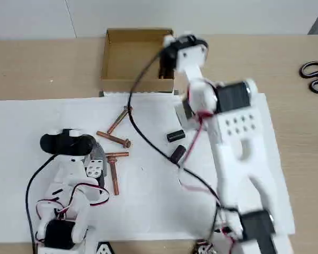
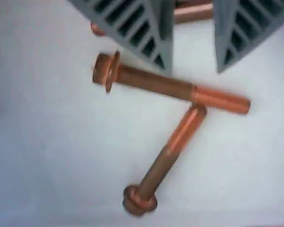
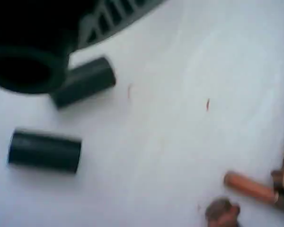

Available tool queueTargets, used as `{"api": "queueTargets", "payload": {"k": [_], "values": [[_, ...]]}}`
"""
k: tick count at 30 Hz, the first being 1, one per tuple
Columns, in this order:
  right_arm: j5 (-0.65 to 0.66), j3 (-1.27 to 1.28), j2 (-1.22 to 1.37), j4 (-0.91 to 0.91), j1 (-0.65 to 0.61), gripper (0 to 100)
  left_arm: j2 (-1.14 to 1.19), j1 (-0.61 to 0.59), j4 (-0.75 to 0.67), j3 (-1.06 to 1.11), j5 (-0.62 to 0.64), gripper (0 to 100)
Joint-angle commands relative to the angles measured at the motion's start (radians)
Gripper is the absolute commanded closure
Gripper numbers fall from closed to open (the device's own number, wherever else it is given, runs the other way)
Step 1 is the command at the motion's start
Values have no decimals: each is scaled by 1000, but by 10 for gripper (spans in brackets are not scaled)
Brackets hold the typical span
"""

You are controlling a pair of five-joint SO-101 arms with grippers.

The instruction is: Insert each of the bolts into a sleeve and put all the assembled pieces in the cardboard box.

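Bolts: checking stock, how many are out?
4 on the paper: slanted bolt, second bolt below it, third bolt touching fourth bolt by the left arm. Others may be hidden.

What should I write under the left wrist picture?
Open left gripper above two copper bolts touching on white paper.

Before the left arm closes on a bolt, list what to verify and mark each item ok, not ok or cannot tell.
1. The left end effector is open: ok, its fingers stand apart.
2. A bolt sits in the gap: ok, its shaft lies between the fingers.
3. The second bolt is clear of the fingers: cannot tell, it lies right at one fingertip.
4. The right end effector holds a sleeve: cannot tell, a black sleeve sits close against it.
5. More sleeves are available: ok, two spare sleeves lie loose on the white sheet.
6. The cardboard box is unobstructed: not ok, an arm's joint hangs over one corner.
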Motion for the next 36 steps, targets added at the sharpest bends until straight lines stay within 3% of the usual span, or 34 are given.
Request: {"api": "queueTargets", "payload": {"k": [1, 9, 15, 20, 24, 28, 36], "values": [[-34, 190, -193, 7, 7, 995, 75, -5, 14, -94, -11, 938], [-35, 489, -421, 2, 35, 995, 628, -2, -14, -495, -9, 967], [-37, 572, -499, 1, 189, 995, 1146, 2, 51, -894, -23, 979], [-35, 578, -573, 2, 332, 995, 1481, 3, 120, -1187, -117, 975], [-29, 609, -621, 2, 400, 995, 1689, 5, 144, -1357, -190, 972], [-29, 667, -679, -19, 450, 995, 1861, 23, 203, -1501, -204, 908], [-29, 692, -727, -33, 463, 995, 2154, 78, 384, -1793, -238, 891]]}}
